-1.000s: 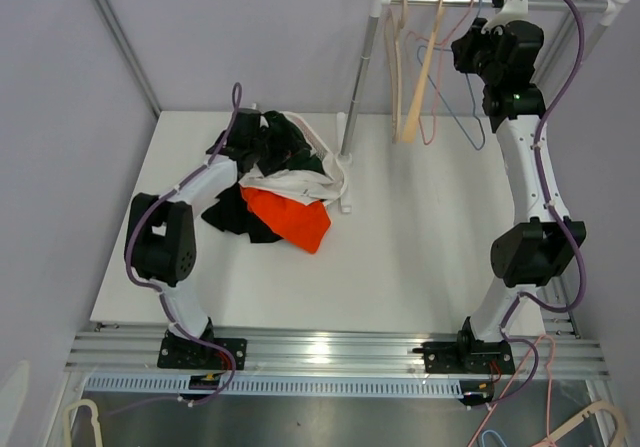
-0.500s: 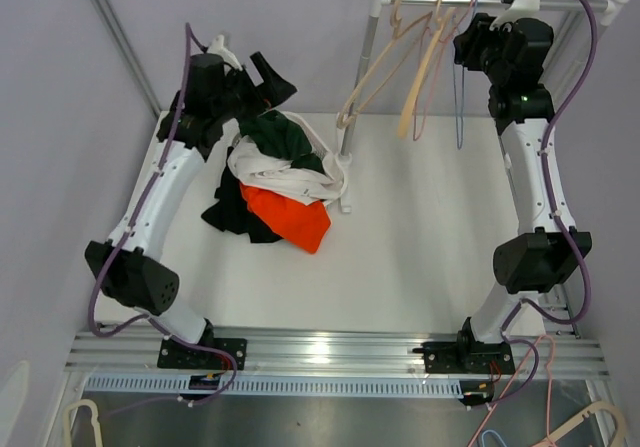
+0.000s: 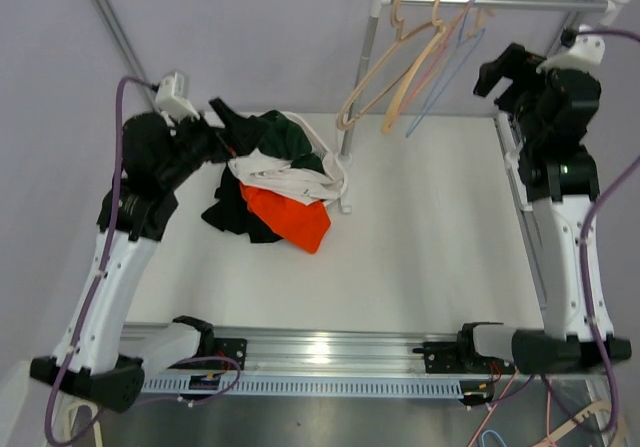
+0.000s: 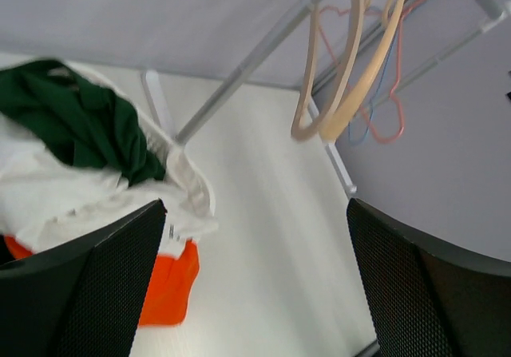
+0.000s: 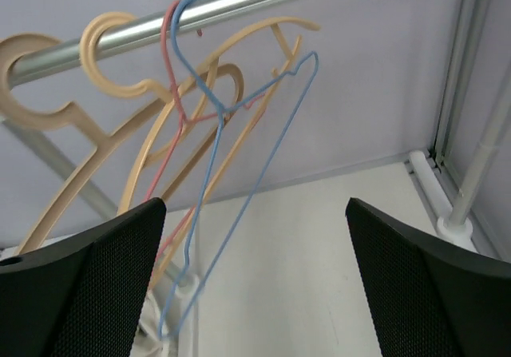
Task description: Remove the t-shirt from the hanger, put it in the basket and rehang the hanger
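Now that both have retreated, left end effector point(image 4: 254, 241) and right end effector point(image 5: 255, 241) gape.

Right gripper point(image 5: 255, 285), jaws spread: hangers point(image 5: 120, 93) hanging ahead-left off the rail point(image 5: 239, 3), blocking; table point(image 5: 335, 237) lying open ahead-right. Left gripper point(image 4: 255, 285): clothes pile point(image 4: 80, 125) crowding its left, rack post point(image 4: 239, 75) slanting ahead.

**Both arms backed off, hangers knocked crooked**

So a second ago the left end effector point(image 3: 222, 132) was low at the clothes pile point(image 3: 275, 182). Now it's lifted clear, with the pile below it and just to its right, and a dark green garment point(image 3: 285, 137) is uncovered on top. The right end effector point(image 3: 500, 67) has backed off the rail point(image 3: 500, 5). The hangers point(image 3: 385, 77) are now well apart to its left, slanting instead of hanging straight.
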